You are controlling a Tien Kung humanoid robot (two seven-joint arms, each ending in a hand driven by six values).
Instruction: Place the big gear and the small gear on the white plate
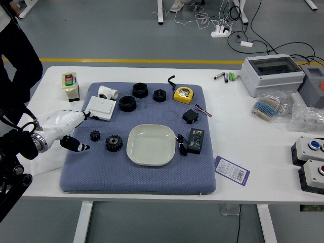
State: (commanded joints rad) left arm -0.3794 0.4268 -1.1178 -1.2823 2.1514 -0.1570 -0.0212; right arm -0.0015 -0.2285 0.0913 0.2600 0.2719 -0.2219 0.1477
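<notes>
My left hand (pixel 90 132) reaches in from the left over the mat's left edge, its black-tipped fingers spread and holding nothing. The small gear (pixel 95 135) lies on the blue mat just off its fingertips, between the thumb side and the upper fingers. To the right of it is the big gear (pixel 114 143), flat on the mat. The white plate (pixel 151 159) rests on the mat farther right, with nothing on it. No right hand shows.
Black rings (pixel 127 104), a white switch box (pixel 100 108) and a tape measure (pixel 183 94) lie behind the gears and plate. Right of the plate are a black box (pixel 196 140) and a cable. A person in dark clothes stands at the upper left, one hand hanging beside the table.
</notes>
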